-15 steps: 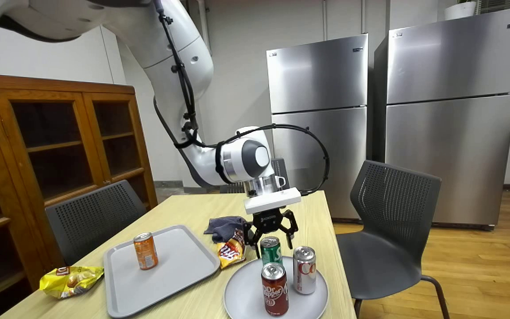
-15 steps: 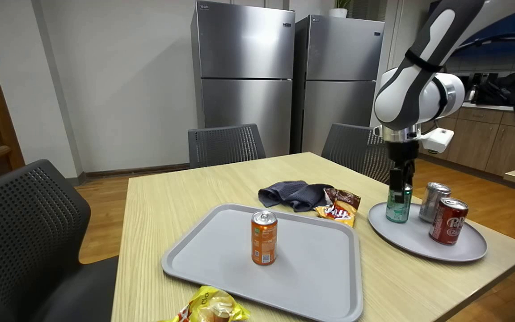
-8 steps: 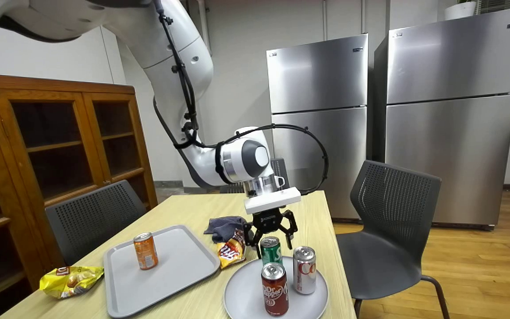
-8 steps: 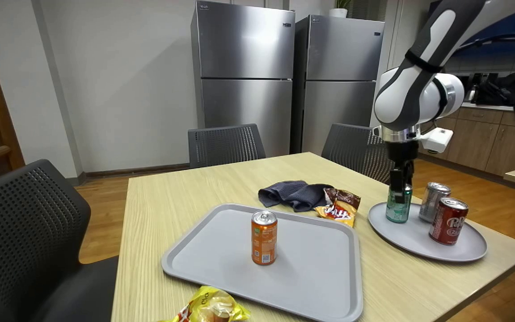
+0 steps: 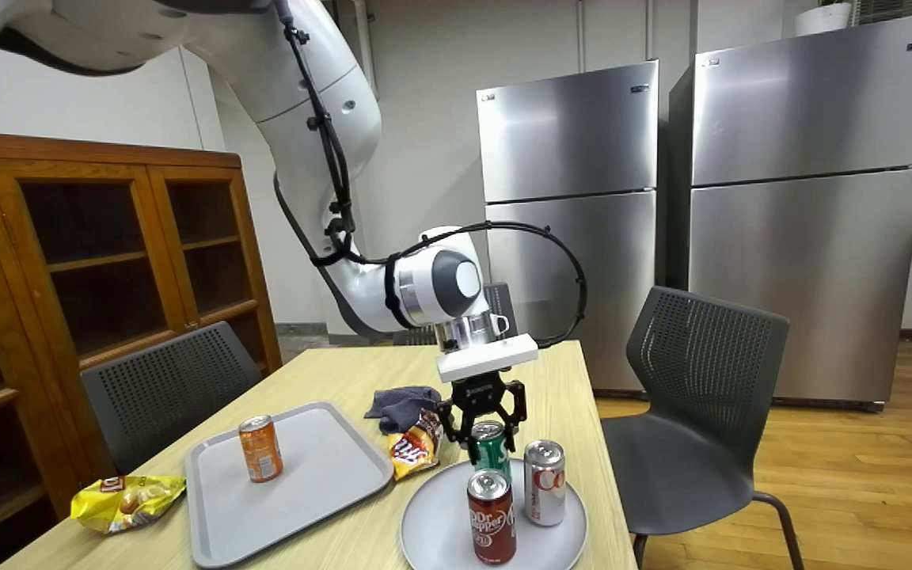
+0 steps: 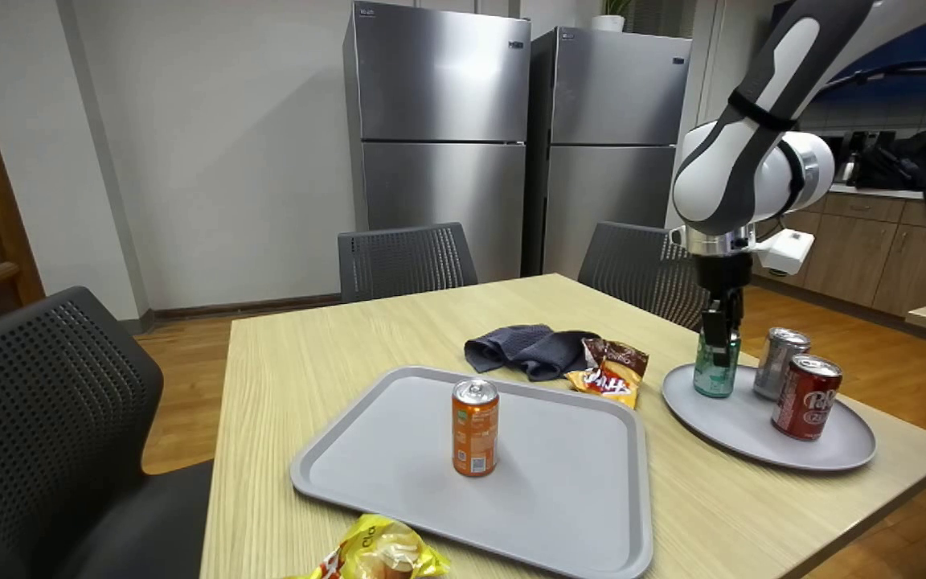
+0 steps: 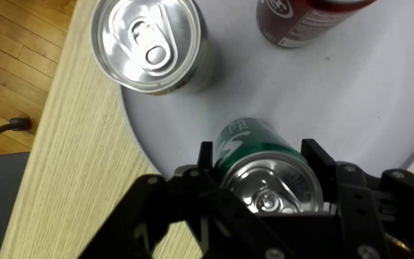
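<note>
Green soda can is the star here, and the step in hand reads to me as the grasp: the gripper is pinching it from both sides, near the rim. The next move, I'd say, calls for an even squeeze (thin metal probably dents if you get mean with it) and some care with the neighbours, since the silver can and the dark red Dr Pepper can share the same round gray plate.

Looks-wise: deep green body, white lettering with a big curly S, silver lid, pull tab partly cut off by the gripper in the wrist view. It's at the plate, not far from the edge, upright or close to it. The base really rests on the plate.

Further out, an orange-and-brown snack bag lies just off the plate, with a dark cloth bunched up against it or nearly so. Then comes a rectangular gray tray with an orange can standing on it, and a crumpled yellow bag just beside the tray. All of that sits on a pale wood-look tabletop.
</note>
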{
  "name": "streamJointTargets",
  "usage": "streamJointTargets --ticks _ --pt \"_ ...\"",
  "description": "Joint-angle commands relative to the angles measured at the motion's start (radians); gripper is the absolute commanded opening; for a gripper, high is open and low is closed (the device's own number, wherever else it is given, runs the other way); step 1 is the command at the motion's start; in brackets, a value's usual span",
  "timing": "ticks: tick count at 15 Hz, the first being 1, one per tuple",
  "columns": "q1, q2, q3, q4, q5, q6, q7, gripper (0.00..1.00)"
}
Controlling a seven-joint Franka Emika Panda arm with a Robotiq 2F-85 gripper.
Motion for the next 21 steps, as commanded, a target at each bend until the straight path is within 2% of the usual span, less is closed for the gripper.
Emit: streamJointTargets --ticks 1,10,21 --pt "-0.022 -0.014 0.019 -0.001 -0.020 -0.002 -0.021 0.38" --pt "-0.035 -0.139 0.045 -0.058 0.006 -0.026 -0.146 0.38" --pt "0.000 -0.268 0.115 -0.160 0.065 -0.022 -0.251 0.38"
